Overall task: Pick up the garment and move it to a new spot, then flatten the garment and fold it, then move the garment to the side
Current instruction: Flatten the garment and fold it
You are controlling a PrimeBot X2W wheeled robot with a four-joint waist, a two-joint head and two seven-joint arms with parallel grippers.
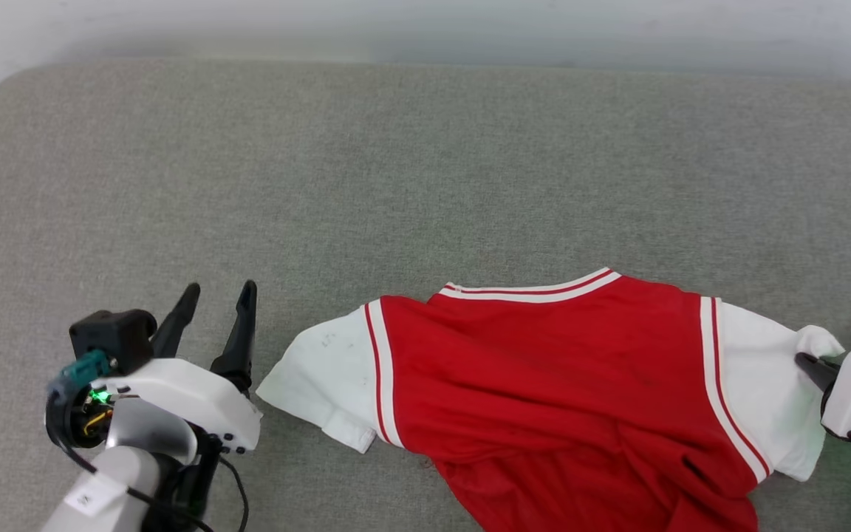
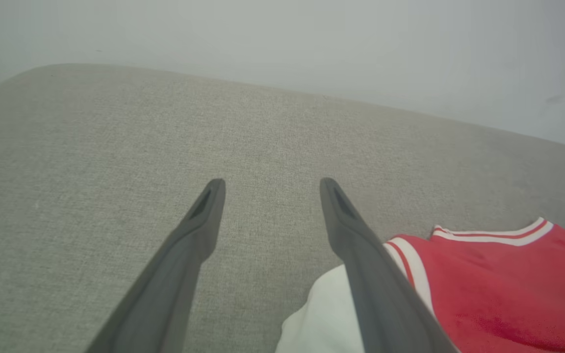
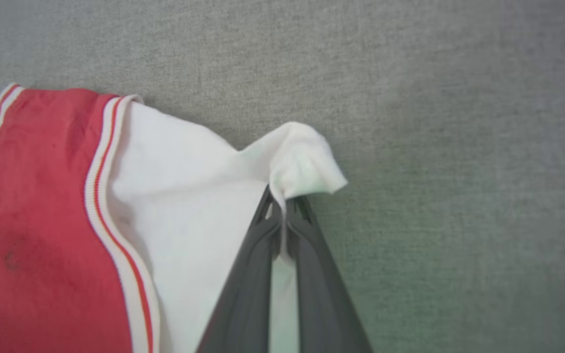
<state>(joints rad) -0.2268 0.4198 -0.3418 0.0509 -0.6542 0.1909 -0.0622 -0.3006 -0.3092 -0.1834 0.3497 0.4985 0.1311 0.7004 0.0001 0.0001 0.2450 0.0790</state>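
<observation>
- Garment [image 1: 544, 384], a red shirt with white sleeves, lies on the grey fabric surface [image 1: 425, 170], right of centre and close to the robot. Its rumpled lower part runs off the near edge of the head view.
- Right gripper [image 3: 285, 201]: jaws pinched tight on the outer corner of the right sleeve [image 3: 204, 186], with a tuft of white cloth puckered above the tips.
- Left gripper [image 1: 220, 288]: jaws wide apart, nothing held, just beside the left sleeve [image 1: 322, 377] and apart from it in the head view.
- Handling, judged: light, limp knit that will sag and drag if lifted by one corner. A matching hold on the left sleeve looks best.
- Collar [image 1: 536, 290] points away from the robot and the hem toward it. The sleeve-to-sleeve line runs left to right. Plain red side up.
- Beyond: bare surface, then a pale wall [image 1: 425, 29].
</observation>
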